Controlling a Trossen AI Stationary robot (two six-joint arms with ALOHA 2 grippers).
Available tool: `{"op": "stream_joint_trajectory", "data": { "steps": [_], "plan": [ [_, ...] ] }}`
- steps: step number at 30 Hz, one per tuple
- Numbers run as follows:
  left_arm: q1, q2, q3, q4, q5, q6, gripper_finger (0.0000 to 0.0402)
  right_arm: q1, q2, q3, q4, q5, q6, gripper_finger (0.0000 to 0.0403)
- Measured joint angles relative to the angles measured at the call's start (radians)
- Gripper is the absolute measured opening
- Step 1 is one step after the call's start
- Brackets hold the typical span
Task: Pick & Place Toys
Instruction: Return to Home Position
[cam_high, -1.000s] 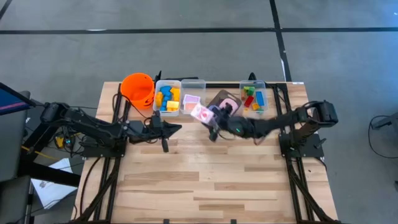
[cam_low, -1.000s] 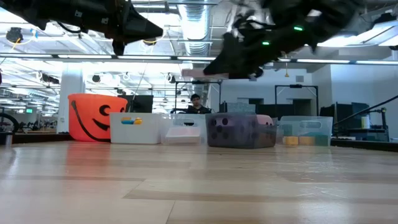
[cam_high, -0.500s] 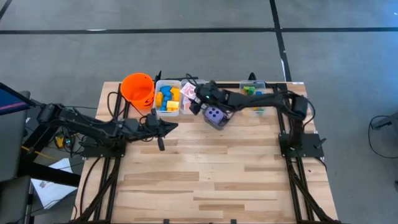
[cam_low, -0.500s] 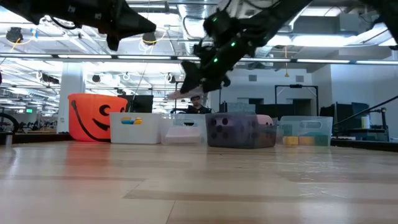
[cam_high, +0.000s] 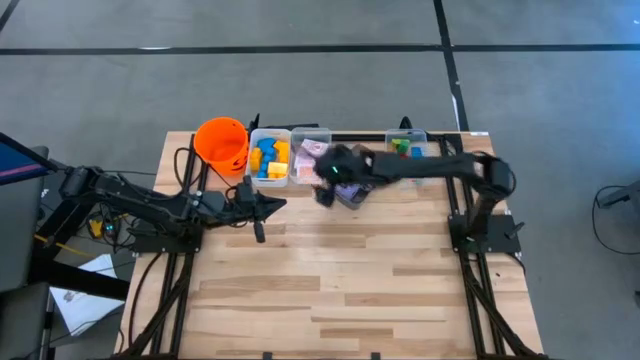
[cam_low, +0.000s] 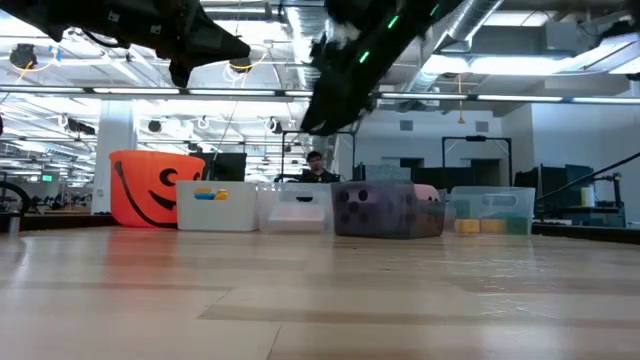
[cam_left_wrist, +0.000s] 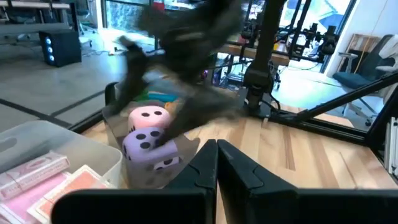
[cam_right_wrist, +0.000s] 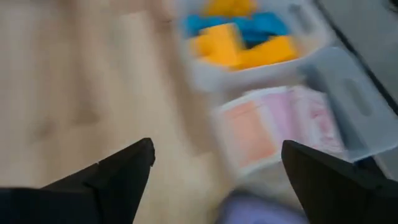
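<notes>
Though high view hides it, wrist views show right tool (cam_right_wrist: 217, 147) spread, left tool (cam_left_wrist: 217, 147) pressed together

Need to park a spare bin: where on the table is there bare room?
Bare wood: the whole near half of the table, from the arms to the front edge. Crowded: the back row, with the orange bucket and four clear bins, the right arm over them, jaws open, the left arm just in front.

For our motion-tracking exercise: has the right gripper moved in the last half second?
Yes: the right gripper has drawn back from over the card bin, toward the table's front edge.
</notes>
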Motion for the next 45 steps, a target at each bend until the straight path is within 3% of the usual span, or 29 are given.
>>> {"op": "stream_joint_trajectory", "data": {
  "steps": [4,12,16,18,21,25,28,34,41,45],
  "plan": [
    [0.0,-0.002,0.0,-0.002,0.0,-0.039,0.0,0.153,-0.182,-0.108,-0.058,0.018,-0.035,0.0354],
    [0.0,-0.025,0.0,-0.002,0.001,-0.07,0.0,0.562,-0.615,-0.423,-0.095,0.084,-0.117,0.0355],
    [-0.008,-0.044,0.0,-0.005,0.051,-0.164,0.0,0.71,-0.815,-0.633,0.074,0.251,-0.029,0.0355],
    [-0.022,-0.044,0.0,-0.005,0.095,-0.138,0.0,0.748,-0.897,-0.773,0.249,0.313,-0.024,0.0355],
    [-0.064,-0.039,0.0,-0.007,0.111,-0.021,0.0,0.749,-0.983,-1.019,0.658,0.295,-0.075,0.0355],
    [-0.101,-0.039,0.0,-0.001,0.05,0.031,0.0,0.665,-1.005,-1.296,1.158,0.073,-0.056,0.0356],
    [-0.114,-0.039,0.0,-0.006,0.026,0.046,0.0,0.592,-0.989,-1.406,1.367,-0.076,0.003,0.0356],
    [-0.115,-0.039,-0.092,0.074,-0.057,-0.003,0.0,0.487,-0.965,-1.418,1.377,-0.224,0.055,0.0356],
    [-0.122,-0.042,-0.418,0.573,-0.052,-0.061,0.0,0.42,-0.942,-1.418,1.376,-0.295,0.104,0.0356],
    [-0.134,-0.053,-0.423,0.563,-0.04,-0.06,0.0,0.398,-0.938,-1.418,1.375,-0.288,0.105,0.0356]
  ]
}}
